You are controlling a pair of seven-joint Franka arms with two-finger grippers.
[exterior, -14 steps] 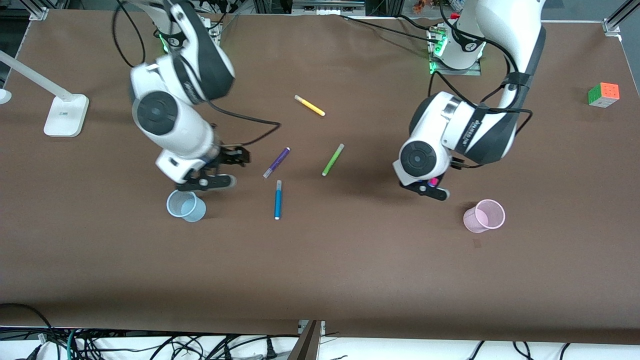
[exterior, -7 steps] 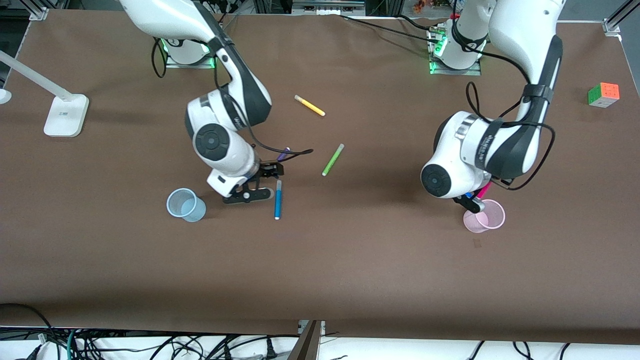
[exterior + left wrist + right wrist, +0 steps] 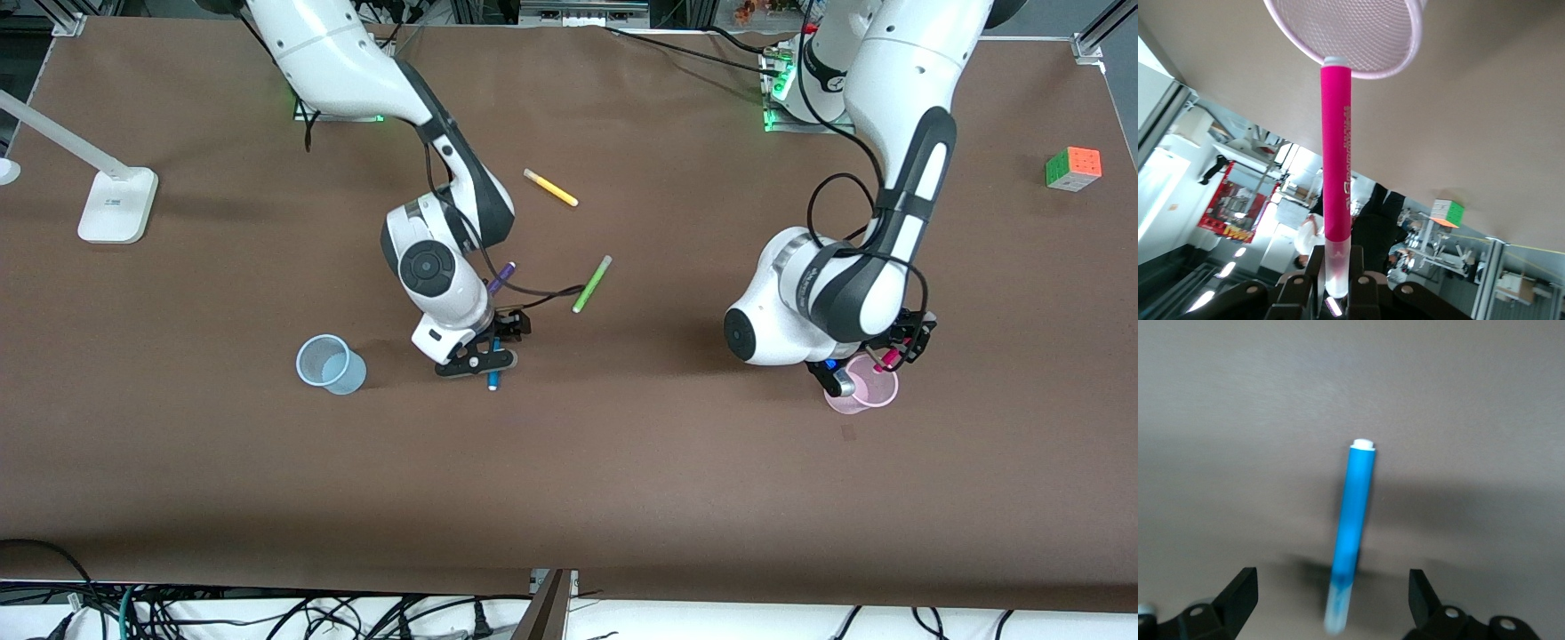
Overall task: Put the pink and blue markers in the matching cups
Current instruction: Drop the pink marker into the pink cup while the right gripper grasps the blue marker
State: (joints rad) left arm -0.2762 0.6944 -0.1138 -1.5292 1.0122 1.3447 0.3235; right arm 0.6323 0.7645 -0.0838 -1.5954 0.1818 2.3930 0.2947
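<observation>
A white lamp base (image 3: 116,206) stands at the right arm's end of the table (image 3: 622,462). The blue cup (image 3: 330,364) stands upright on the table, with the right gripper (image 3: 484,351) well apart from it at its 3 o'clock in the front view. The right gripper's jaws are spread wide apart and straddle the blue marker (image 3: 492,366), which lies flat on the table between them (the right wrist view shows the blue marker (image 3: 1353,520) centred between the two fingers (image 3: 1238,593), with no contact visible). A purple marker (image 3: 502,276) lies at the gripper's 12 o'clock, partly covered by the right arm's wrist. A yellow marker (image 3: 551,188) lies farther from the front camera, and a green marker (image 3: 592,284) lies at the yellow marker's 5 o'clock. Toward the left arm's end, the left gripper (image 3: 893,354) is over the pink cup (image 3: 867,391), which stands upright on the table. Its jaws are clamped together on the pale cap end of the pink marker (image 3: 1337,153); in the left wrist view the marker's white end points into the open mouth of the pink cup (image 3: 1391,57). A colour cube (image 3: 1073,167) sits at the pink cup's 1 o'clock, well apart from it.
</observation>
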